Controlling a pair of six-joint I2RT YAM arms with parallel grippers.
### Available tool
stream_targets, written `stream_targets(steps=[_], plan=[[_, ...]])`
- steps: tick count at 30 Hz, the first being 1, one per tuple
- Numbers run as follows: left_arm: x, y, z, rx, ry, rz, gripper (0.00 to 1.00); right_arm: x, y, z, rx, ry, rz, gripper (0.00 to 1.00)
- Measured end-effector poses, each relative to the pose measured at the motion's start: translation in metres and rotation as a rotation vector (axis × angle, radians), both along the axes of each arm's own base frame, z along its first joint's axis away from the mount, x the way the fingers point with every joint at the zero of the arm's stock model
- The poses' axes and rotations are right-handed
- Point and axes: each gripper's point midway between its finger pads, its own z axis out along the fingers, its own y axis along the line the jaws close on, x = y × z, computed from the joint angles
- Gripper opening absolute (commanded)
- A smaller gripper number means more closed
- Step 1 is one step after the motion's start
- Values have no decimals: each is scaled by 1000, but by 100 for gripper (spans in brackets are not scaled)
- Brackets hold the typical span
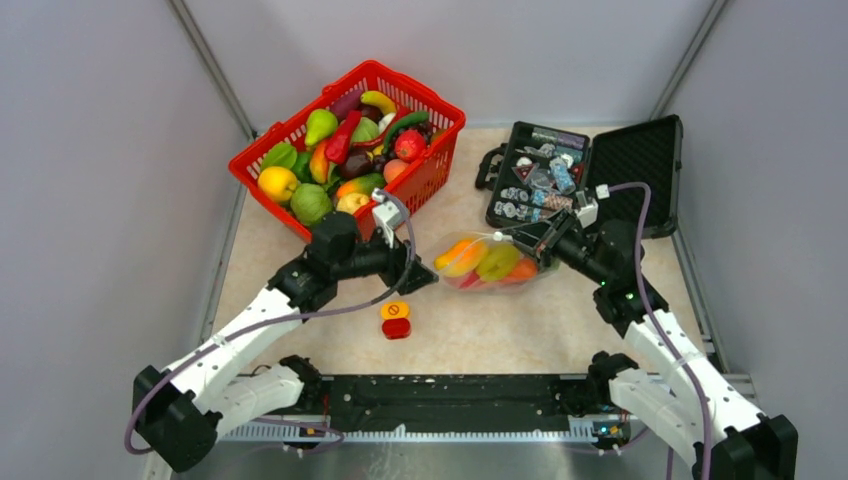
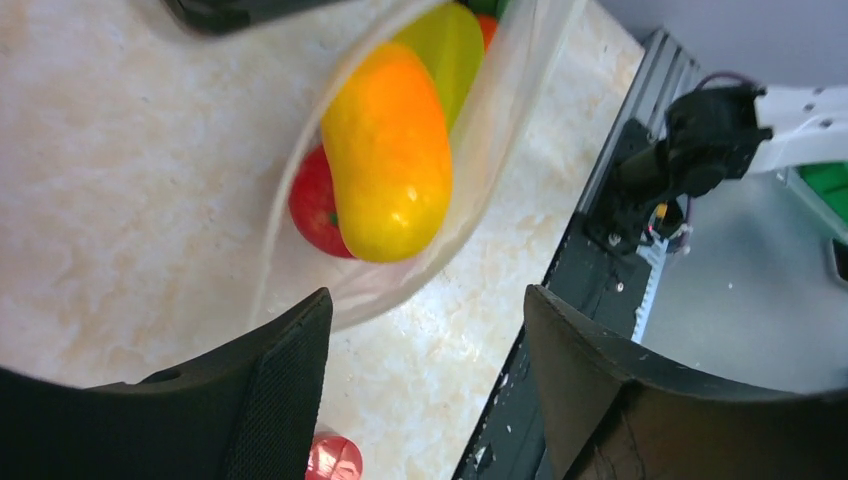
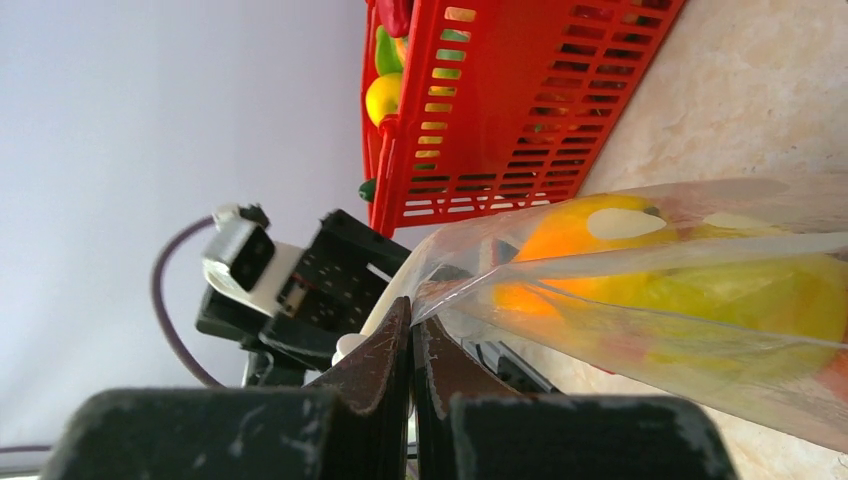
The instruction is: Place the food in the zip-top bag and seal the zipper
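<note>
The clear zip-top bag [image 1: 490,262] is held upright between the arms, with an orange-yellow fruit [image 2: 387,150], a red one [image 2: 313,205] and a green one [image 2: 455,45] inside. My right gripper [image 1: 537,246] is shut on the bag's top edge; in the right wrist view its jaws [image 3: 412,325] pinch the film where a pale strip, seemingly the zipper [image 3: 640,262], ends. My left gripper [image 1: 425,281] is open and empty at the bag's left end; in the left wrist view [image 2: 425,335] the bag's rounded end lies just beyond its fingers [image 2: 290,390].
A red basket [image 1: 440,165] holding more toy food stands at the back left. An open black hard case [image 1: 640,160] sits at the back right. The orange-and-red button block [image 1: 395,320] lies near the left gripper. A black rail [image 1: 460,400] runs along the front edge.
</note>
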Motion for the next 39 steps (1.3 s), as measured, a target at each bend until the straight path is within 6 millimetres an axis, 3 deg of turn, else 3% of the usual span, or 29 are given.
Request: stream_targets(steps=[4,9,14,18,27,30,34,37,39], plan=[[-13,-6,-30,53,-83,-52,76,2,0,-3,-3,8,-2,0],[-10,-17,-23,69,-245,-70,80,5,0,-3,-2,5,-6,0],[1,-19,-22,92,-362,-51,74,5,0,-3,-2,5,-5,0],[7,-21,-34,134,-377,-66,67,5,0,-3,-2,5,-5,0],[6,-20,-53,193,-344,-94,65,7,-3,-2,-2,4,-15,0],[7,-24,-65,225,-305,-116,55,7,-3,-2,0,1,-14,0],[12,-28,-77,261,-273,-131,29,8,-4,-1,1,-3,-16,0],[14,-29,-76,267,-271,-130,3,8,-5,0,3,-7,-19,0],[15,-29,-71,264,-291,-128,0,8,-6,1,3,-10,-23,0]])
